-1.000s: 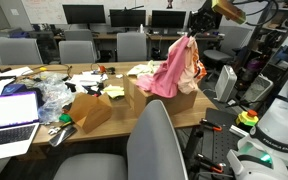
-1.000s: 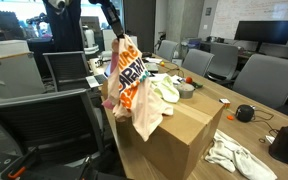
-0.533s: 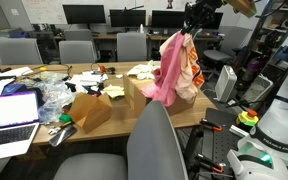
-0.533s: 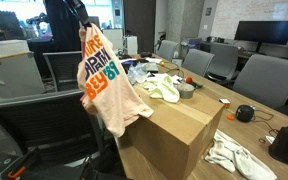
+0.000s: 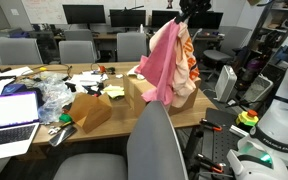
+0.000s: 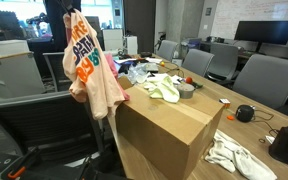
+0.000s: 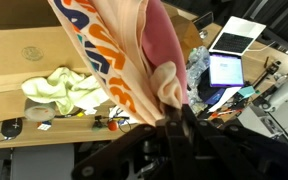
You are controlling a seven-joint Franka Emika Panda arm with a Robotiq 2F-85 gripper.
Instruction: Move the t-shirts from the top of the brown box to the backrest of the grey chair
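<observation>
1. The gripper (image 5: pixel 189 9) was high in the scene, its fingers clamped shut on the top of an orange-and-pink t-shirt (image 5: pixel 167 60). In the wrist view the bunched fabric (image 7: pixel 134 45) ran straight into the closed gripper (image 7: pixel 174 116).
2. The t-shirt (image 6: pixel 87 65) hung its full length below the gripper. It was beside the brown cardboard box (image 6: pixel 174 125) rather than on it, with its hem near the box's upper corner.
3. A yellow-green t-shirt (image 6: pixel 164 90) lay crumpled on the box top (the wrist view showed it too (image 7: pixel 69 90)).
4. A grey chair (image 5: pixel 154 140) stood in the foreground with its backrest just in front of the hanging shirt.
5. The box sat on a long wooden table (image 6: pixel 258 134) in an office. An open laptop (image 5: pixel 9 108) was on the table, a white cloth (image 6: pixel 234 155) lay near its end, and monitors (image 5: pixel 84 14) lined the back of the room.
6. A second earlier the shirt was draped down the side of the box. Since then it had been lifted higher and carried clear of the box.
</observation>
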